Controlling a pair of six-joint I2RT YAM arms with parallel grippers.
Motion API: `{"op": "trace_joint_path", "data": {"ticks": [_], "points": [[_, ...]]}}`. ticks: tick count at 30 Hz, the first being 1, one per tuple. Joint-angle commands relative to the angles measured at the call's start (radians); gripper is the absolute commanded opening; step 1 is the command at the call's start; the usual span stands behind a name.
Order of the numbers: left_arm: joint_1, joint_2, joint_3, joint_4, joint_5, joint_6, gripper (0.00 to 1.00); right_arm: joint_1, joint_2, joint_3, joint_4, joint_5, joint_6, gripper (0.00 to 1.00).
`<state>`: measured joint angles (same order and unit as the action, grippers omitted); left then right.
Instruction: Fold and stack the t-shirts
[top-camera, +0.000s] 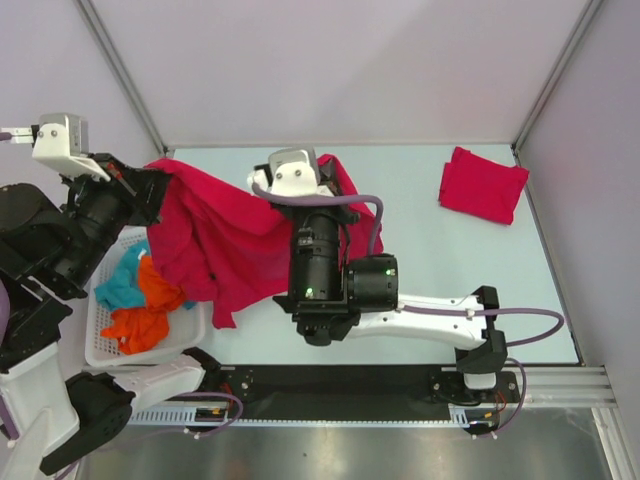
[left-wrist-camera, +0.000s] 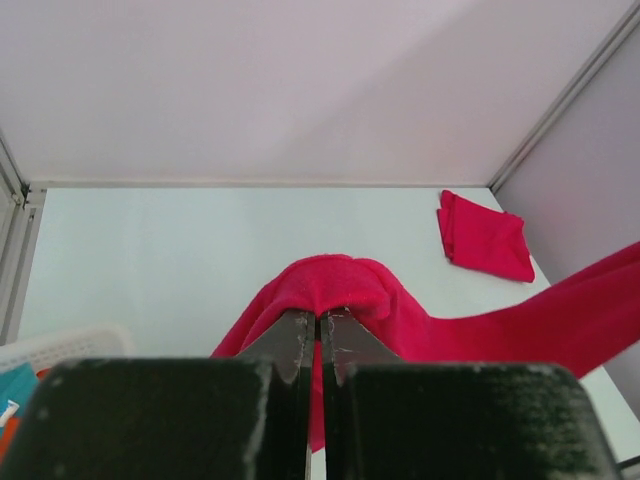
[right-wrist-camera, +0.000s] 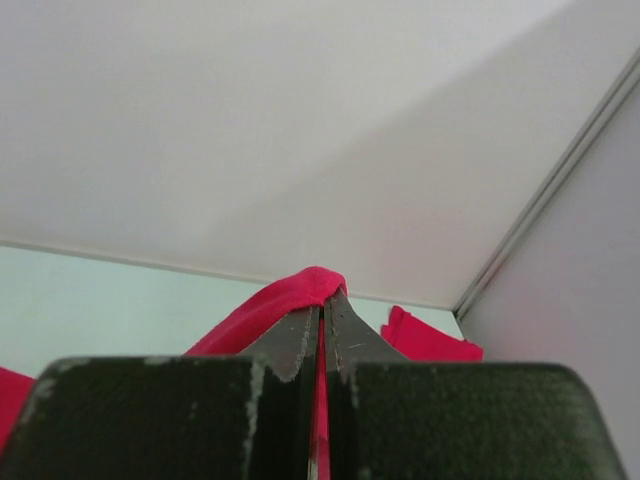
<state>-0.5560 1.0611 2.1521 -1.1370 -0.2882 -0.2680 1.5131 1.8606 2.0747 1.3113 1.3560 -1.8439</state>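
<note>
A crimson t-shirt (top-camera: 225, 245) hangs spread between my two grippers above the left half of the table. My left gripper (top-camera: 160, 185) is shut on one edge of it; the cloth bunches over its tips (left-wrist-camera: 335, 285). My right gripper (top-camera: 335, 175) is shut on the other edge, with cloth folded over its tips (right-wrist-camera: 310, 285). A second crimson t-shirt (top-camera: 482, 185) lies folded at the far right corner; it also shows in the left wrist view (left-wrist-camera: 485, 238) and the right wrist view (right-wrist-camera: 425, 340).
A white basket (top-camera: 105, 340) at the left front holds orange cloth (top-camera: 150, 310) and teal cloth (top-camera: 120, 282). Grey walls with metal corner posts enclose the table (top-camera: 440, 280). The arms' base rail (top-camera: 330, 385) runs along the near edge.
</note>
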Motion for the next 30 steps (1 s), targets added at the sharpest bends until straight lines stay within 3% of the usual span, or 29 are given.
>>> {"op": "trace_joint_path", "data": {"ticks": [1,9,17,25,30], "points": [[-0.007,-0.015,-0.020,0.025,-0.017,0.019,0.00,0.041,0.052,0.146,0.217,-0.070,-0.090,0.00],[-0.007,0.003,-0.028,0.020,-0.016,0.030,0.00,-0.005,0.058,0.144,0.217,-0.043,-0.069,0.00],[-0.007,0.095,-0.014,-0.027,-0.121,0.006,0.00,-0.169,-0.158,-0.187,0.143,0.069,0.167,0.00],[-0.007,0.181,-0.009,-0.020,-0.121,0.006,0.00,-0.397,-0.238,-0.306,0.226,0.100,0.011,0.00],[-0.004,0.215,0.018,-0.029,-0.111,0.009,0.00,-0.493,-0.267,-0.373,0.238,0.097,-0.003,0.00]]}}
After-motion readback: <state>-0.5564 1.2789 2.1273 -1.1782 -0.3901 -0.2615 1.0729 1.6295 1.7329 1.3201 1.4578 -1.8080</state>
